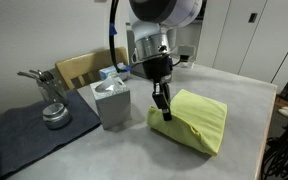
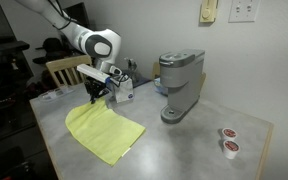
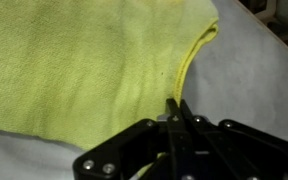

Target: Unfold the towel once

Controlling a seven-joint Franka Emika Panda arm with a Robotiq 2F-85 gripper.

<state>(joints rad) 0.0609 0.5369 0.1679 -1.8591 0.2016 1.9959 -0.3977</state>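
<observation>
A yellow towel (image 1: 196,120) lies folded on the grey table (image 1: 249,100); it also shows in the other exterior view (image 2: 104,133) and fills the wrist view (image 3: 74,60). My gripper (image 1: 165,110) is at the towel's edge nearest the tissue box, fingers closed together on the towel's hemmed edge (image 3: 189,60). In the wrist view the fingertips (image 3: 174,103) meet with the yellow hem pinched between them. In an exterior view the gripper (image 2: 91,95) sits at the towel's far corner.
A grey tissue box stands just beside the gripper. A metal pot (image 1: 55,113) sits on a dark mat. A coffee maker (image 2: 179,85) and two small cups (image 2: 229,140) stand on the table. A wooden chair (image 1: 79,68) is behind.
</observation>
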